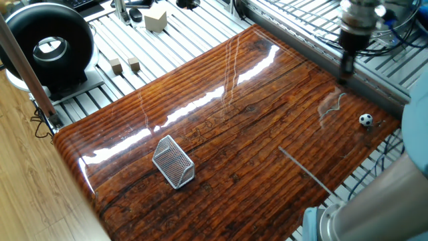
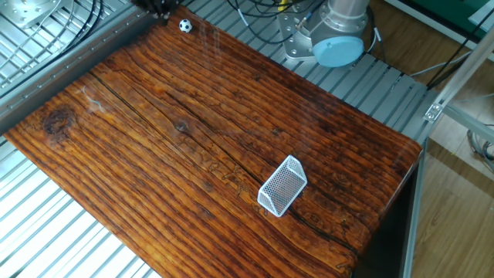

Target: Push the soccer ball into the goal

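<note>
The tiny white soccer ball with black patches (image 1: pixel 365 120) (image 2: pixel 184 25) rests on the glossy brown wooden table (image 1: pixel 254 134) (image 2: pixel 193 147), close to one corner. The small silver-grey wire-mesh goal (image 1: pixel 173 161) (image 2: pixel 282 184), a wedge with a rectangular frame, sits well apart near the opposite end.
</note>
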### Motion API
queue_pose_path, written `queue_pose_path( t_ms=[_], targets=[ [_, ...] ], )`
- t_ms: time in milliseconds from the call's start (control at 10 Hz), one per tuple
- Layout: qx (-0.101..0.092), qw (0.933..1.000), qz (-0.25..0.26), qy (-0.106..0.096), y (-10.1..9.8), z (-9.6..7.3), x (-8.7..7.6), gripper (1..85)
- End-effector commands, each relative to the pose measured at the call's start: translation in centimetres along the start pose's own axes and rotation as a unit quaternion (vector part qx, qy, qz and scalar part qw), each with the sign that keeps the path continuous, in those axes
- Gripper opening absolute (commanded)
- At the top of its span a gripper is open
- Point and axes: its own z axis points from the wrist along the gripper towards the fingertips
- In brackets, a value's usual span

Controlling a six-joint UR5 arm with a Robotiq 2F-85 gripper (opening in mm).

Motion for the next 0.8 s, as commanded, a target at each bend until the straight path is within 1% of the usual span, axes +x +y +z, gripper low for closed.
queue_pose_path(
  t_ms=[0,200,300,400,500,700],
  targets=[
    [-0.02,0.9979,0.03,0.055,1.0,3.3,6.5,1.0],
    [-0.008,0.9957,0.027,0.088,0.7,4.5,8.5,1.0],
    [-0.001,0.9922,0.02,0.123,0.4,4.7,10.1,1.0],
    [0.0,0.9895,0.016,0.143,0.3,4.7,11.0,1.0],
    [0.006,0.9891,0.011,0.147,-0.2,4.9,11.0,1.0],
    [0.014,0.9907,0.008,0.135,-0.9,5.8,10.0,1.0]
  ],
)
